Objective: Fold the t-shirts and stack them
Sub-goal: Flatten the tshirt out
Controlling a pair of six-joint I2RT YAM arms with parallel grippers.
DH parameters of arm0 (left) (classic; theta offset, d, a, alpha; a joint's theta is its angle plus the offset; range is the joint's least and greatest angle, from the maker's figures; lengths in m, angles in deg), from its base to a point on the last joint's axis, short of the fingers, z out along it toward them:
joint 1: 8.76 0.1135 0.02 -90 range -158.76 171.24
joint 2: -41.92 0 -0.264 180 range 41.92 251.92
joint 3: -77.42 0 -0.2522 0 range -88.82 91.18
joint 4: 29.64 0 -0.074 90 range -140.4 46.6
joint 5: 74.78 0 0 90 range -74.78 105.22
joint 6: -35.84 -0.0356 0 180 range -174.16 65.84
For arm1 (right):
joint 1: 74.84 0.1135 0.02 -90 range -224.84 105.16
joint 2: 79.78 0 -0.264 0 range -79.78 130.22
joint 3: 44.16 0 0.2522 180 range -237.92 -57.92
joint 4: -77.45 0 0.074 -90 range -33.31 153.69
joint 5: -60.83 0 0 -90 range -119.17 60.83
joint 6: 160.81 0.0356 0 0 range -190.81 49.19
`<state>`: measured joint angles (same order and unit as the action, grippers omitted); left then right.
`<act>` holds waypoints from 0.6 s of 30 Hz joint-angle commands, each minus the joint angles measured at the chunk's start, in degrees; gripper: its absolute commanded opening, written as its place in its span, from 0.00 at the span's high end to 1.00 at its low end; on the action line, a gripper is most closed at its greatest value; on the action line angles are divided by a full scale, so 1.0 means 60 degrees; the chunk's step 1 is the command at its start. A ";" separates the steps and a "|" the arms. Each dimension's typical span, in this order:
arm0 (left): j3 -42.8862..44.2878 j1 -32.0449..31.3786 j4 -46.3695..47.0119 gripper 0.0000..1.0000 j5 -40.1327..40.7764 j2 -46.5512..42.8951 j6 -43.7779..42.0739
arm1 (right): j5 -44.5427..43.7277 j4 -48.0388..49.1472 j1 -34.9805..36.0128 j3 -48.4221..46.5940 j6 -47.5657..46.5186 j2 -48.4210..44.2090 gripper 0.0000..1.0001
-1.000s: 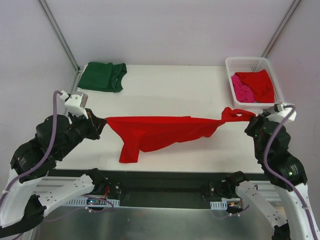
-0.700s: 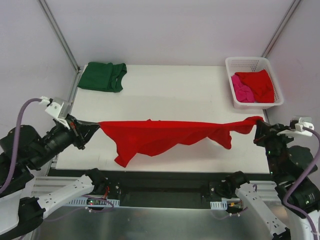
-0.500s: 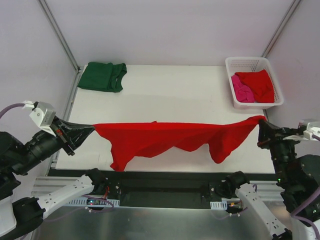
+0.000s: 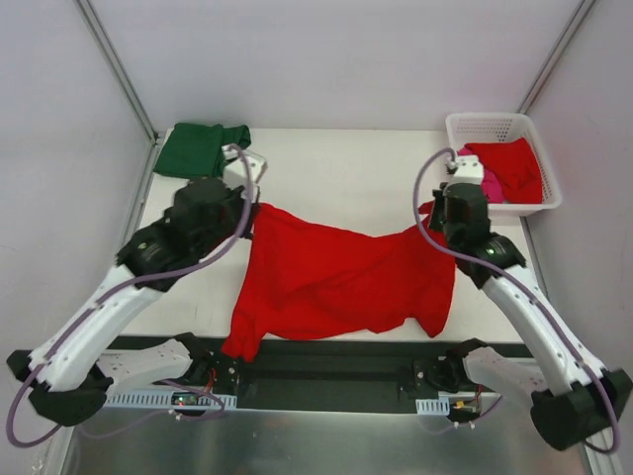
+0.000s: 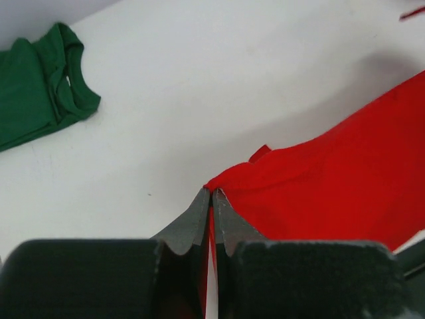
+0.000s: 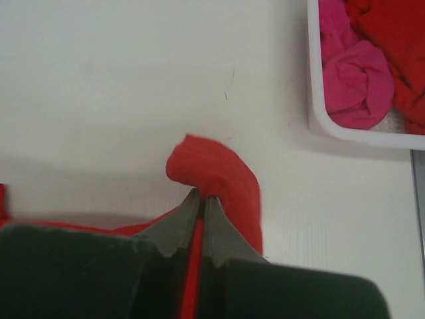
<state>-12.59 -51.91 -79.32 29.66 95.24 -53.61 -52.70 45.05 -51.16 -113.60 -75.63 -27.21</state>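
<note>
Two arms share one garment. Over the white table (image 4: 346, 163) we have the red t-shirt (image 4: 336, 282) held up, its near sleeve reaching the front edge. The basket (image 4: 495, 123) at far right holds a second red tee (image 4: 514, 168) and a pink tee (image 4: 478, 184). The green t-shirt (image 4: 201, 150) lies folded at the far left corner. Our left gripper (image 5: 212, 194) and right gripper (image 6: 200, 197) each pinch a far corner of the hanging shirt. We judge this the laying-flat step; next calls for lowering and releasing without wrinkles.
</note>
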 commanded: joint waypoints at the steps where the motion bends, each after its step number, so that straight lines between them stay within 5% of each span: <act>1: -0.0690 0.0409 0.2396 1.00 0.0714 0.0692 -0.0619 | -0.1058 0.0967 0.0023 -0.0518 0.0101 0.1180 0.99; 9: -0.0899 0.1816 0.3497 1.00 -0.0589 0.1236 -0.0400 | -0.1264 0.0850 0.0227 -0.1545 -0.0163 0.2269 0.99; 18: 0.1063 0.1831 0.0951 1.00 -0.1278 -0.0067 -0.0693 | -0.0401 -0.1883 0.0287 -0.3652 -0.0866 0.0600 0.99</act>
<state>-13.91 -40.96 -68.39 25.51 101.23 -56.58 -57.79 41.75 -49.69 -125.73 -77.97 -16.39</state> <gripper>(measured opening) 0.007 0.031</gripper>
